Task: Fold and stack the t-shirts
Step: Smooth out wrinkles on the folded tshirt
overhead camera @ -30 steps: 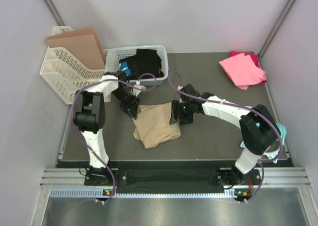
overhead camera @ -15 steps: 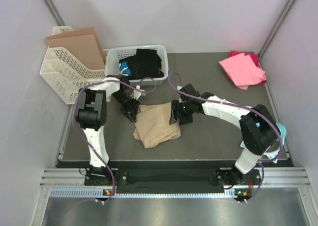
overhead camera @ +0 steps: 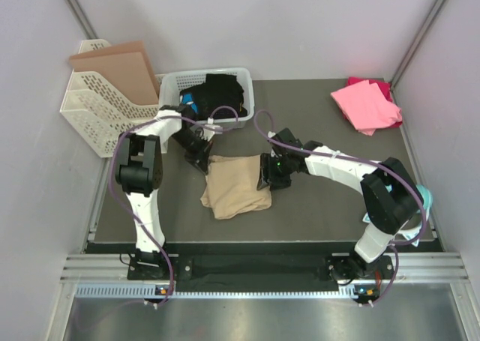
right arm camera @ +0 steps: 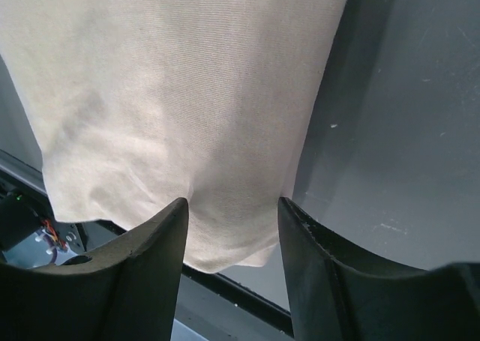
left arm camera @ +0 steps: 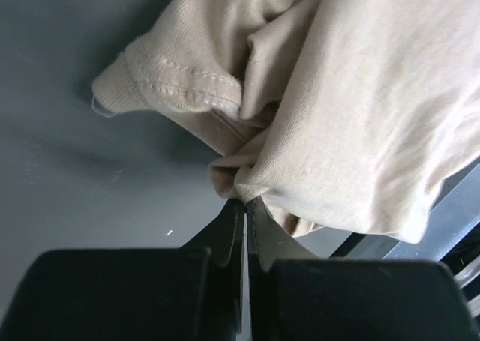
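Cloth sits more bunched than a second ago: the tan cloth t-shirt (overhead camera: 236,187), mid-way across the dark surface (overhead camera: 322,206), now has its left edge pinched by the left claw (left arm camera: 244,206), whose jaws have pressed together. Astride its right edge, the right claw (right arm camera: 232,206) stands spread, fabric between its fingers. The bright pink cloth t-shirt (overhead camera: 366,105) lies at the far right corner.

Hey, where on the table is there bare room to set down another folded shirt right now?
Widest free patch: the far middle of the mat, between the white basket and the pink t-shirts. A narrower bare strip runs along the near edge, in front of the tan t-shirt. Crowded: centre-left, where the left gripper and right gripper flank that shirt.
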`<state>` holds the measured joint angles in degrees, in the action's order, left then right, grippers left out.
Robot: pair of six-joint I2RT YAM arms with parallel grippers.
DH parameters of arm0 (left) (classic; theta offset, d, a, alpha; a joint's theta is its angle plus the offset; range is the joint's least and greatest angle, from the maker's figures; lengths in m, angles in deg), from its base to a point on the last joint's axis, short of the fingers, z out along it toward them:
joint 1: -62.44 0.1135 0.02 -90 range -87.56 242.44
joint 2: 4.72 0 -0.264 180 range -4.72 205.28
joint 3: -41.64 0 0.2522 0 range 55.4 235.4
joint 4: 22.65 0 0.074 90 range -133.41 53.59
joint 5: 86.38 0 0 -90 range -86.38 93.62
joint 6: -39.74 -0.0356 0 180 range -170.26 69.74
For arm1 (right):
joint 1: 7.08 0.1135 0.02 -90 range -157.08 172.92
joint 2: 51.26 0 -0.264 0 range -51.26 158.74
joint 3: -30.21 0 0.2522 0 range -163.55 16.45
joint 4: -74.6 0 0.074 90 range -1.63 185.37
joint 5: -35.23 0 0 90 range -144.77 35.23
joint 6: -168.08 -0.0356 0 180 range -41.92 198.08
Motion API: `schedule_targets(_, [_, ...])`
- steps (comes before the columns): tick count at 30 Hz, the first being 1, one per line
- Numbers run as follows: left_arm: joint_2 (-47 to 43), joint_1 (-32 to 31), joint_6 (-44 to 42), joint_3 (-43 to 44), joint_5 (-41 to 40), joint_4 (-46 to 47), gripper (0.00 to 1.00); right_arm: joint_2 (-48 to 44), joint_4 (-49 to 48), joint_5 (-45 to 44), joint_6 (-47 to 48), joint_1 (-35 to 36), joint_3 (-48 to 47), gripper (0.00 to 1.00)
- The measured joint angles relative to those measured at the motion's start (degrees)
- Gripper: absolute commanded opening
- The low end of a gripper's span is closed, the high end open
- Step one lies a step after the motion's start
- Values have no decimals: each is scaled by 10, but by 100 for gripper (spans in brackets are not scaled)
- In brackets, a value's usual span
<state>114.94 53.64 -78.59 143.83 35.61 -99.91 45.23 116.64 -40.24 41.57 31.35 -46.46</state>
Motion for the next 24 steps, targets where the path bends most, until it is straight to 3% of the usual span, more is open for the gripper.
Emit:
schedule_targets(14, [-89, -3, -2, 80, -10, -35, 0, 0, -6, 2, 1, 0, 7, 50])
schedule_targets(19, [-83, -3, -3, 84, -31, -32, 0, 0, -9, 1, 1, 0, 7, 52])
schedule_targets(24, [-23, -3, -2, 118, -47, -23, 0, 0, -8, 1, 3, 0, 7, 56])
